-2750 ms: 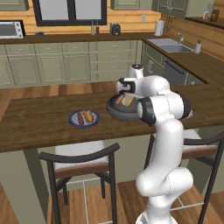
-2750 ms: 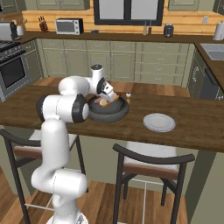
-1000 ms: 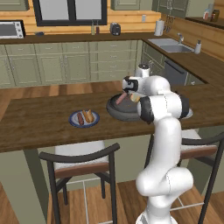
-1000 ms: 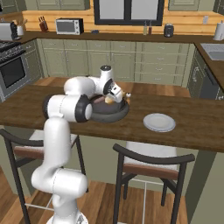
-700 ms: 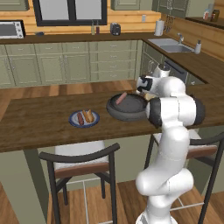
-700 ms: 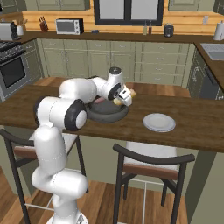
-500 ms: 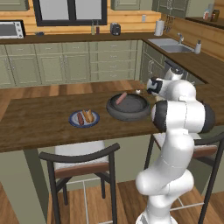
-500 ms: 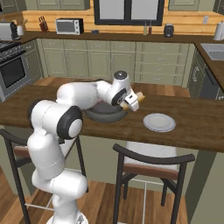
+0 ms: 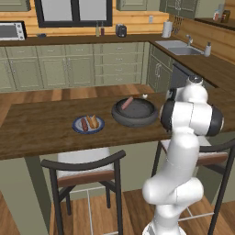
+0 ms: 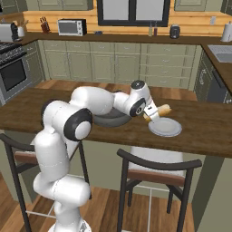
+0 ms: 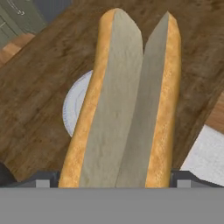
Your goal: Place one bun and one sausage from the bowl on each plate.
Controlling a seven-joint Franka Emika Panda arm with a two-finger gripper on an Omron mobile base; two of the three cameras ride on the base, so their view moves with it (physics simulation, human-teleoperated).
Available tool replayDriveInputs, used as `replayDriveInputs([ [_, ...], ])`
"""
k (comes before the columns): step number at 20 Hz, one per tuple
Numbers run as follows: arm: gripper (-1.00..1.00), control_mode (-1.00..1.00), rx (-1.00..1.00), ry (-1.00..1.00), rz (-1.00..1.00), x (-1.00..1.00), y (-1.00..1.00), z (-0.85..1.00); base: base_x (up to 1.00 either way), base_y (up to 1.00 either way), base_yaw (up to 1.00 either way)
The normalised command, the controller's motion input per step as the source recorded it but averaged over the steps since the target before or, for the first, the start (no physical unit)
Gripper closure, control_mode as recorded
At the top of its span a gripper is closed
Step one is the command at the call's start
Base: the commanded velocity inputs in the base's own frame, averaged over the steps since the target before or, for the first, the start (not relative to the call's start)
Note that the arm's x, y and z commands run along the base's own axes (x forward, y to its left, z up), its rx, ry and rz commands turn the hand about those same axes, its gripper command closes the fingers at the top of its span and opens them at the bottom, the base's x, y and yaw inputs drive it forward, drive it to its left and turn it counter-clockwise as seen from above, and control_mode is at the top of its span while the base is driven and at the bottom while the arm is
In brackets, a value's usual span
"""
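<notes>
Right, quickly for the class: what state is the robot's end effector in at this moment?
End effector: closed on a split bun, carried above the empty plate.

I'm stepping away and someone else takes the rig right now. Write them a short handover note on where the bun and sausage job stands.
Gripper: shut on a bun, carried above the near edge of the empty plate on the wooden counter.
Other plate: already holds a bun and a sausage. Done.
Bowl: one sausage lies at its far side.
Left: set the carried bun on the empty plate, then fetch the sausage from the bowl and put it beside that bun.
</notes>
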Motion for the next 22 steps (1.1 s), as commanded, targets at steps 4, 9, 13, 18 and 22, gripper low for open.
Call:
replayDriveInputs([
  [4, 1.00, -1.00, 0.04, 0.15, -0.04, 0.18, -0.21, -0.50, 0.00, 0.00, 0.00],
  [9, 1.00, -1.00, 0.02, 0.04, -0.01, 0.46, -0.52, -0.39, 0.00, 0.00, 0.00],
  [13, 1.00, -1.00, 0.00, 0.01, 0.00, 0.42, -0.48, -0.58, 0.00, 0.00, 0.00],
  [18, -1.00, -1.00, 0.01, -0.03, 0.00, 0.25, -0.13, -0.31, 0.00, 0.00, 0.00],
  [22, -1.00, -1.00, 0.00, -0.06, 0.00, 0.01, 0.00, -0.04, 0.00, 0.00, 0.00],
])
